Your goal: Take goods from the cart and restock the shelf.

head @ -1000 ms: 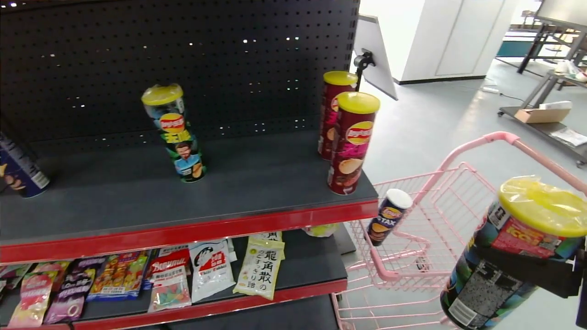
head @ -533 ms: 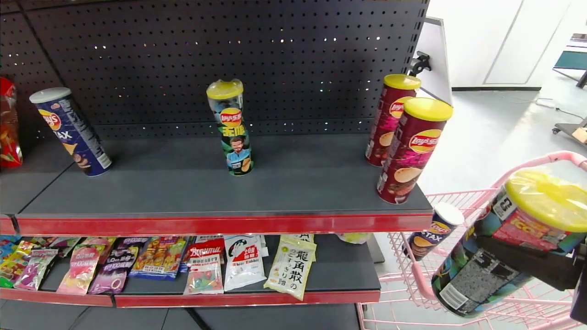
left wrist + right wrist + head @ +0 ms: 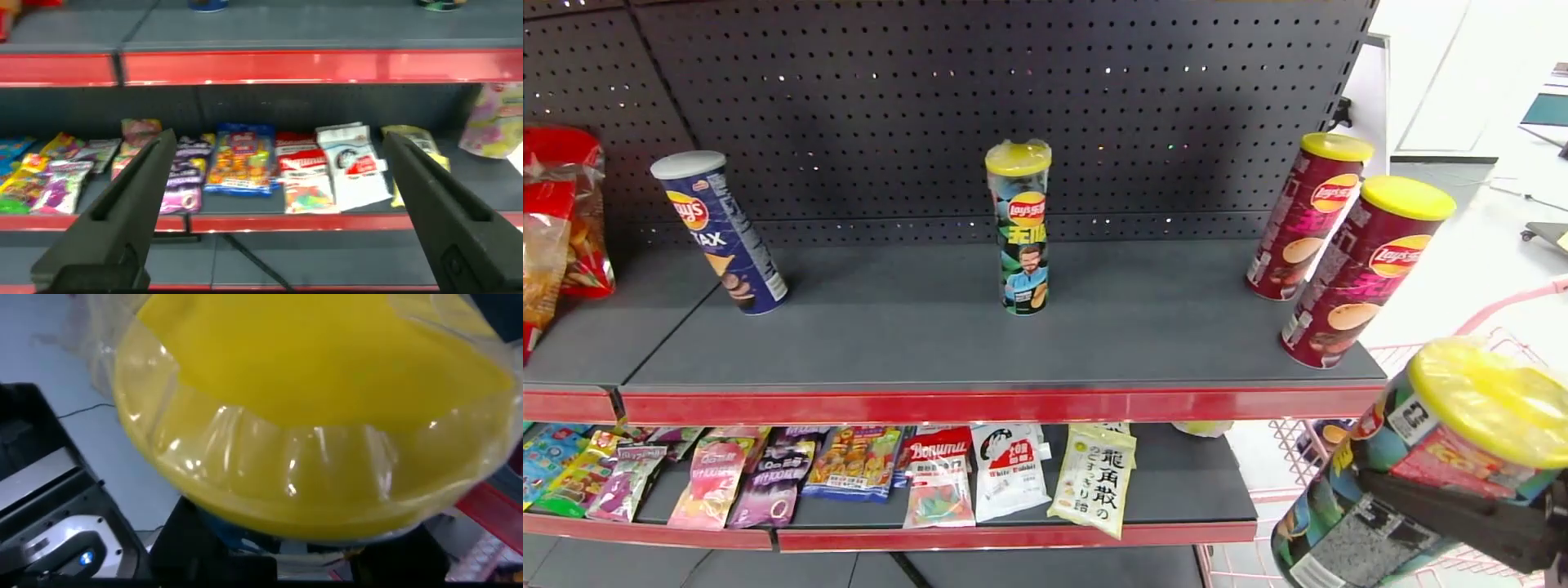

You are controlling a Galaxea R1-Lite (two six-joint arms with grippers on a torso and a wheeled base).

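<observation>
Head view: a tall chip can (image 3: 1437,433) with a yellow plastic lid hangs tilted just past the right end of the upper shelf (image 3: 1013,404), near the pink cart (image 3: 1515,302). The right pincer (image 3: 1445,510) is clamped around its middle. The can is probably light, stiff cardboard with a slick wrapper, so a mid-body grip suits it. The left pincer (image 3: 278,143) is spread wide and empty.

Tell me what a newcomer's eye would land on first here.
First comes the big yellow-lidded can, clamped in the right pincer at the near right. Next come the two dark red cans at the right end of the upper shelf, and the row of bright snack bags on the shelf below.
</observation>
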